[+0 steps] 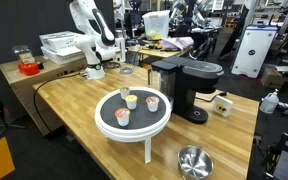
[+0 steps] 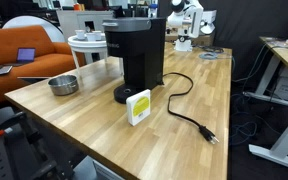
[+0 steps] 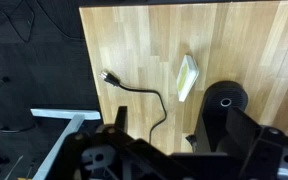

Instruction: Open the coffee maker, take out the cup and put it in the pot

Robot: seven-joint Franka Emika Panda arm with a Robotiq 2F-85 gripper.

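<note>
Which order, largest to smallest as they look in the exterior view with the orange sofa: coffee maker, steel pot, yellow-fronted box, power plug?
1. coffee maker
2. steel pot and yellow-fronted box look alike; the box sits nearer the camera, so unranked
3. power plug

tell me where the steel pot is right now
In both exterior views the steel pot sits on the wooden table, apart from the coffee maker, beside the white pedestal tray.
</note>
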